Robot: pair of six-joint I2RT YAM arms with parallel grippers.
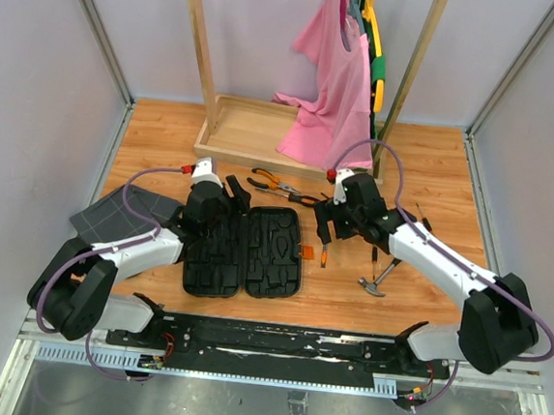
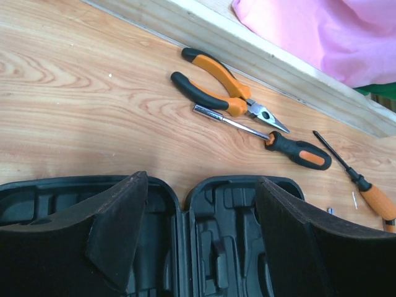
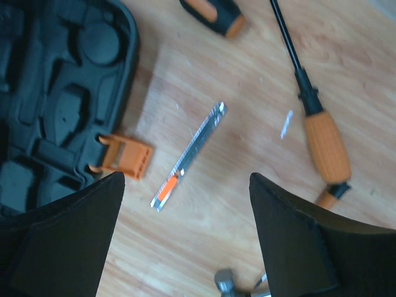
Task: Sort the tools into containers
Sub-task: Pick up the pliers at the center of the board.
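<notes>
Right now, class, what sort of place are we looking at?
Probably a robot test cell: plain white walls enclose a wooden tabletop, two robot arms sit at its near edge, a clothes rack stands behind.

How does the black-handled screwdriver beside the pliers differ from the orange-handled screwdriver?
The black-handled screwdriver has a bright steel shaft; the orange-handled screwdriver has a black one. The first handle bears only an orange patch; the second is orange along its whole grip. The first lies close to the pliers, the second farther off. Both lie flat on the table, outside the case.
</notes>
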